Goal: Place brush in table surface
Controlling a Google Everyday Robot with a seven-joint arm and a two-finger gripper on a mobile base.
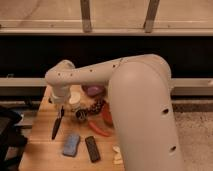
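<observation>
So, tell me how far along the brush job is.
Done: the arm has carried the brush over the left part of the table surface, left of the blue-grey pad and the remote. In hand: the tool sits at the brush's upper end, the handle slanting down toward the wood. Left: whether the brush already rests on the tabletop is unclear; letting go and pulling the arm away remain.

Robot lab, gripper (61, 106) over cluttered wooden table (42, 150), carpeted floor (195, 135), window wall (115, 15)
</observation>
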